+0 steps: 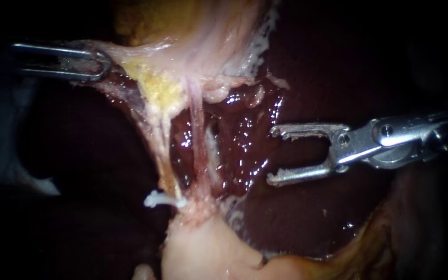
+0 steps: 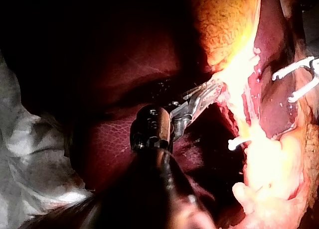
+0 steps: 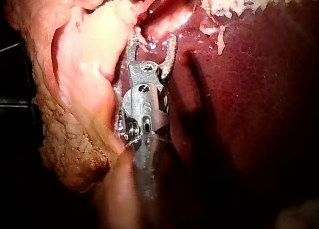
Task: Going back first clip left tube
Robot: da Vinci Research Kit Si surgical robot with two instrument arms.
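Note:
Two thin tubes run down from the pale gallbladder tissue (image 1: 203, 57) over the dark liver (image 1: 245, 135). A white clip (image 1: 157, 198) sits across the lower end of the left tube (image 1: 157, 135); the pink right tube (image 1: 197, 124) is bare. My right instrument (image 1: 270, 155) stands to the right of both tubes, jaws wide open with nothing between them and tips pointing at the liver bed. My left instrument (image 1: 98, 65) is shut on a fold of gallbladder tissue at the upper left, pulling it taut. In the left wrist view the clip (image 2: 238, 142) shows beyond the left instrument (image 2: 202, 95).
A pale fatty lump (image 1: 208, 254) lies below the tubes' lower ends. Yellow fat (image 1: 156, 85) coats the stretched tissue by the left tube. In the right wrist view a pale, bumpy lobe of tissue (image 3: 79, 89) lies close beside my right instrument (image 3: 152, 40). White drape (image 2: 25, 159) lies beside the liver.

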